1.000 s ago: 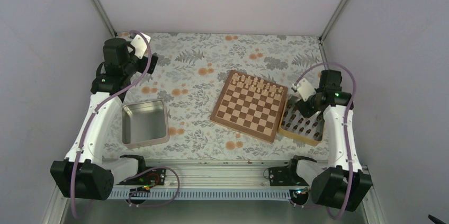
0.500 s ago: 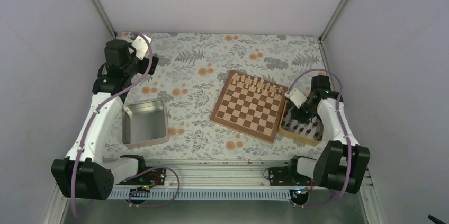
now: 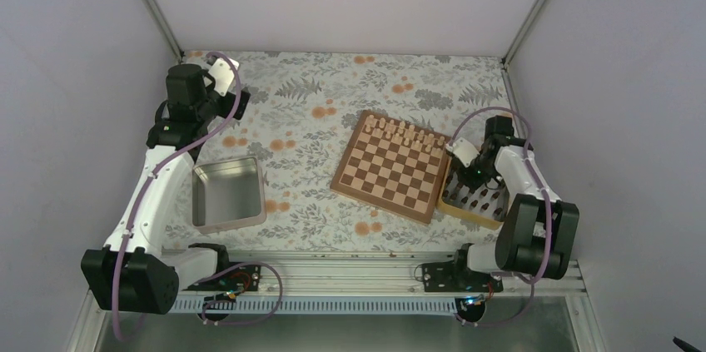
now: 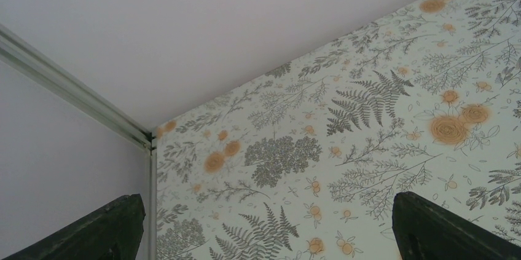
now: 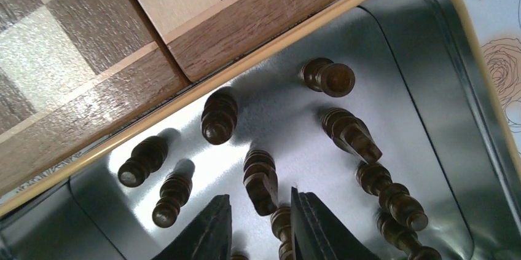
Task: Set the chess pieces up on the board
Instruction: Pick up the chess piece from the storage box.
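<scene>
The board (image 3: 395, 167) lies mid-table, its edge (image 5: 92, 57) showing in the right wrist view. Pale pieces (image 3: 405, 131) line its far edge. Several dark chess pieces (image 3: 476, 196) stand in a cream-rimmed tin (image 5: 430, 57) to the right of the board. My right gripper (image 5: 259, 197) is down inside that tin, open but narrow. A dark piece with a slanted top (image 5: 261, 180) and a second dark piece (image 5: 281, 223) stand between its fingers; the second is close to the right finger (image 5: 316, 223). My left gripper (image 4: 264, 235) hangs open over the far-left table corner, holding nothing.
An open grey metal tin (image 3: 226, 194) sits left of the board. More dark pieces (image 5: 329, 77) crowd around the right fingers, one row (image 5: 393, 195) right next to them. The tin's wall and the board's border (image 5: 246, 32) are close on the far side. Grey walls enclose the table.
The right arm has come down and closer into the tin of dark pieces, and its jaws have narrowed from about half open. The left arm has barely moved.
</scene>
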Available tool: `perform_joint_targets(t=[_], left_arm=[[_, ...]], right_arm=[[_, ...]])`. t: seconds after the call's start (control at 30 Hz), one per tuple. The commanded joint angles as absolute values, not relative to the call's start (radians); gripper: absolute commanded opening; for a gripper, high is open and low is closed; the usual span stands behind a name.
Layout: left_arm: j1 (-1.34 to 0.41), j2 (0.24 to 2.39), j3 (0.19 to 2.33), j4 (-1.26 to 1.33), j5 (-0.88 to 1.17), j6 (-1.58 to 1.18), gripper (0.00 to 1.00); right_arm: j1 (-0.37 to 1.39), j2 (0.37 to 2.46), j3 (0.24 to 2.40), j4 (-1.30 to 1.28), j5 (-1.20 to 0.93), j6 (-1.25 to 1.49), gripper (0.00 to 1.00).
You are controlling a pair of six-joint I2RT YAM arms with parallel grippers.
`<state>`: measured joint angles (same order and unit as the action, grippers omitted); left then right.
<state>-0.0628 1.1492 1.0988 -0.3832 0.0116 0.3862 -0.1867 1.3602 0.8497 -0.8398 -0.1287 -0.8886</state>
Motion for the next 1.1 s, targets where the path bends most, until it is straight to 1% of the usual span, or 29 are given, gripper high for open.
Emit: perform_joint_targets(t=[0.0, 0.57, 0.83, 1.07], left_arm=[[-0.058, 1.135, 1.092, -0.376, 0.027, 0.396, 1.0], [-0.058, 1.144, 1.084, -0.372, 0.04, 0.408, 1.0], [-0.058, 1.137, 1.087, -0.379, 0.045, 0.409, 1.0], [-0.059, 1.126, 1.091, -0.385, 0.037, 0.411, 1.0]], right_arm=[[-0.201, 1.377, 0.843, -0.813, -0.116, -0.884, 0.26], [-0.205, 1.422, 0.817, -0.8, -0.122, -0.879, 0.23], [-0.206, 1.45, 0.812, -0.785, -0.12, -0.868, 0.17], [-0.206, 1.418, 0.827, -0.792, -0.115, -0.86, 0.08]])
